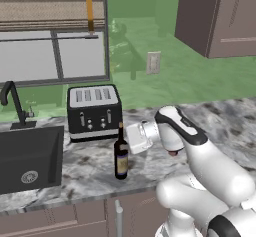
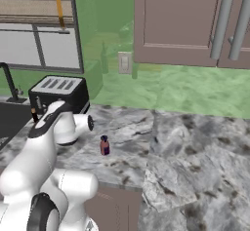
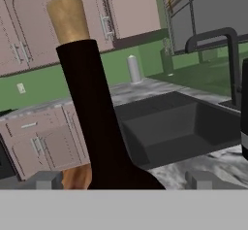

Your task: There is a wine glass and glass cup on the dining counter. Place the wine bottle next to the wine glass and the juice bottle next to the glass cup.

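Observation:
The wine bottle [image 1: 121,160], dark with a pale label and a cork, stands upright on the marbled worktop just right of the sink. My gripper [image 1: 126,135] reaches it from the right at neck height. In the hand view the bottle's neck [image 3: 89,93] rises close up between my open gripper [image 3: 123,178]; one fingertip [image 3: 48,179] shows on each side, apart from the glass. The small reddish juice bottle [image 2: 104,145] stands on the worktop right of my arm. The wine glass, the glass cup and the dining counter are out of view.
A black-and-silver toaster [image 1: 94,112] stands behind the wine bottle. The black sink [image 1: 30,156] with its dark faucet [image 1: 12,103] lies left of it. The worktop's front edge [image 1: 90,197] runs close below the bottle. Brown wall cabinets [image 2: 190,25] hang above.

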You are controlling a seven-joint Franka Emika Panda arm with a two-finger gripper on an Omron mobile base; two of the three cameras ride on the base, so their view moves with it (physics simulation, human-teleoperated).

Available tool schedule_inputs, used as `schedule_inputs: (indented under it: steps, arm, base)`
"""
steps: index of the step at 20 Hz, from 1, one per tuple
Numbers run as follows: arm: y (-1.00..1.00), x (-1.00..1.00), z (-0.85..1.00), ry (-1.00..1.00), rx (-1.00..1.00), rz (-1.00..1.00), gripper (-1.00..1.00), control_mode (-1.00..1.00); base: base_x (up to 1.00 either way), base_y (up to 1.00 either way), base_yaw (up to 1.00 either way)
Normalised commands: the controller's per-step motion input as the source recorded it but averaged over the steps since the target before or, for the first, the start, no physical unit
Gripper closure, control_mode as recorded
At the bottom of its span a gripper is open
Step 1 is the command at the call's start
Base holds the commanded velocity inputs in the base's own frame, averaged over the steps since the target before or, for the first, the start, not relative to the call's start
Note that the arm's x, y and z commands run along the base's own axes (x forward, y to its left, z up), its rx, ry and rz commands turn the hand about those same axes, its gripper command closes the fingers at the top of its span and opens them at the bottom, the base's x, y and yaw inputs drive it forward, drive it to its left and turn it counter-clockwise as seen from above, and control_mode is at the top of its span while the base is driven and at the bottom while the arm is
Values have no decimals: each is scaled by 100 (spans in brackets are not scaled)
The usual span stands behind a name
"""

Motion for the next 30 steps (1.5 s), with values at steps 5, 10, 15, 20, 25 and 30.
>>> schedule_inputs:
  steps: [5,10,15,20,25,30]
  arm:
    - [14,0,-3,0,0,0,-100,-100]
    - [15,0,-7,0,0,0,-100,-100]
    - [6,0,-15,0,0,0,-100,-100]
    - [0,-7,-10,0,0,0,100,-100]
    - [0,-14,-1,-1,0,0,100,-100]
    - [0,-28,28,-9,1,0,100,-100]
  base:
    - [0,0,0]
    - [0,0,0]
    - [0,0,0]
    - [0,0,0]
    - [0,0,0]
    - [0,0,0]
